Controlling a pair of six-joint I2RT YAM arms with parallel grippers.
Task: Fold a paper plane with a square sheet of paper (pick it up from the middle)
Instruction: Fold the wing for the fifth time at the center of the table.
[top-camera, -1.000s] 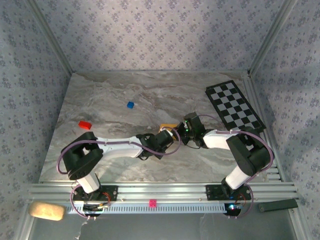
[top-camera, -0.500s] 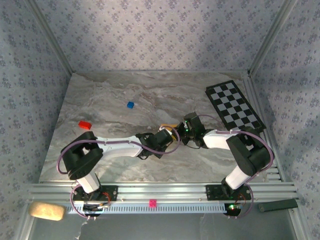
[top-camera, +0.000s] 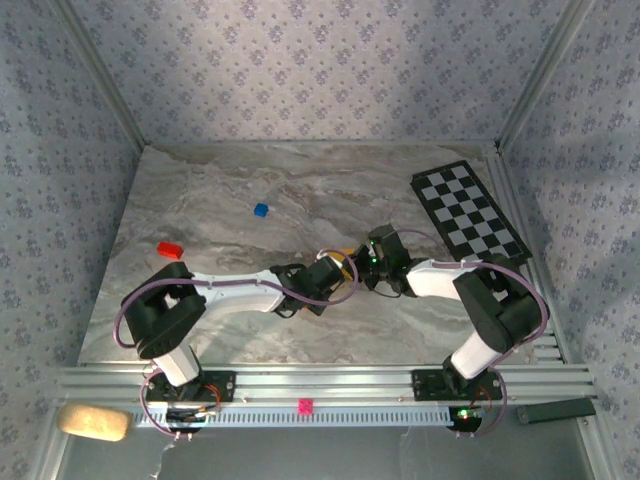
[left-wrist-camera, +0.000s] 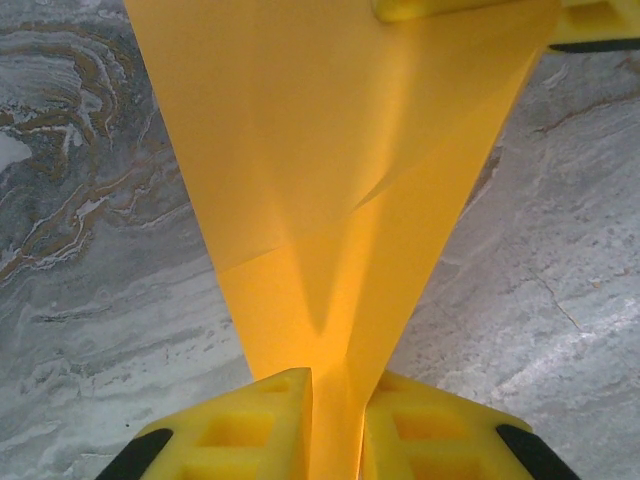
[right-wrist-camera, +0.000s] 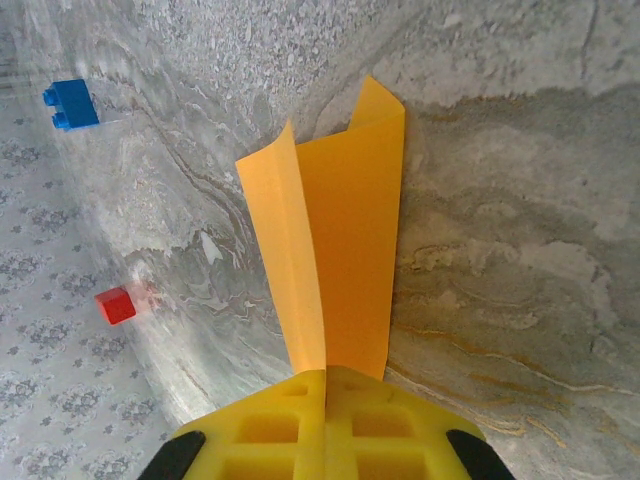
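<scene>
Paper folded, I barely see it from above | left gripper is part open around one end | right gripper pinches the other

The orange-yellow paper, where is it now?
The paper is pinched by the right gripper, with the left gripper part open around it; in the top view they meet right of centre, left of the checkered board.

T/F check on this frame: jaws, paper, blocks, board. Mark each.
1. Left jaws are shut on the paper. False: they are part open around it.
2. Right jaws are open, off the paper. False: they are shut on it.
3. The paper is a flat, unfolded square. False: it is folded, with creases.
4. The blue cube sits right of the red block. True.
5. The checkerboard is on the table's left side. False: it is at the far right.
</scene>
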